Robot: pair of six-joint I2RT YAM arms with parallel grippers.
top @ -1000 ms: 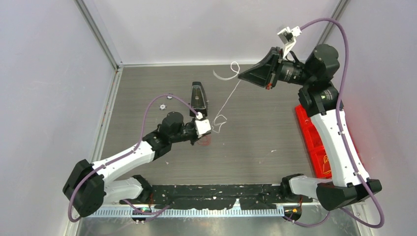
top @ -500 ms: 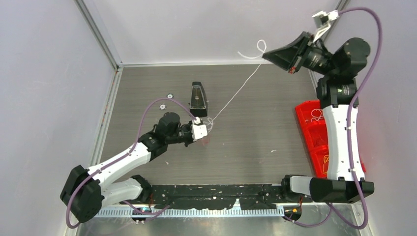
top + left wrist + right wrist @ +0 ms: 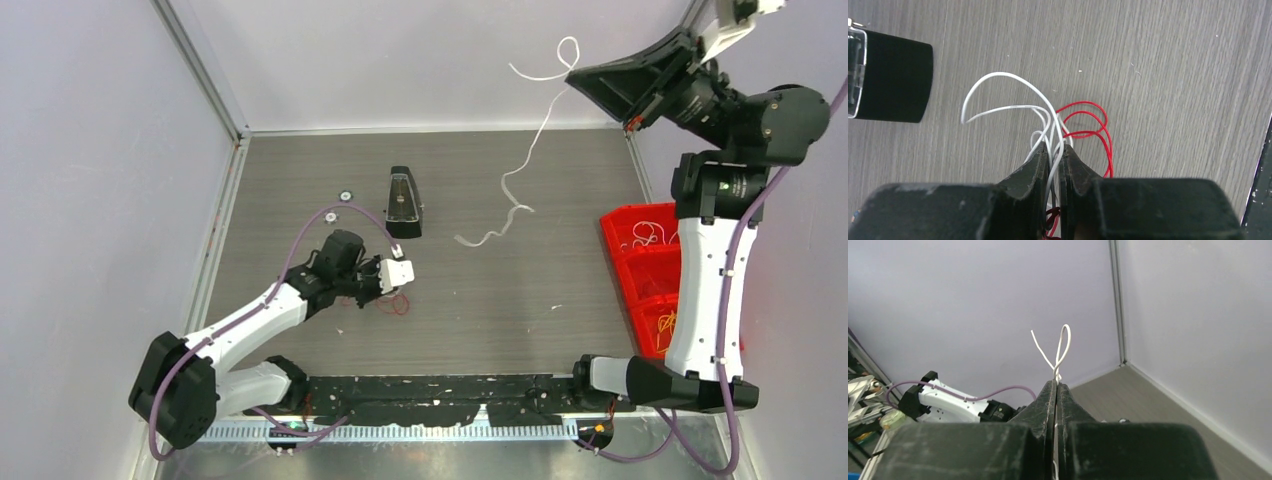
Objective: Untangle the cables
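Right gripper (image 3: 572,76) is swinging higher, far right, clenched on the white cable (image 3: 530,150), pulling its tail free. Left gripper (image 3: 1054,155) is anchoring the red-white tangle (image 3: 397,303) centre-left; jaws barely apart, can't tell if pinching.

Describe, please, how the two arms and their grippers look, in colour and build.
Both the left arm and right arm have white links between black joints, with a purple cable looping along each. The left gripper and right gripper are matte black, scuffed, with two wedge-shaped fingers tapering to narrow tips.
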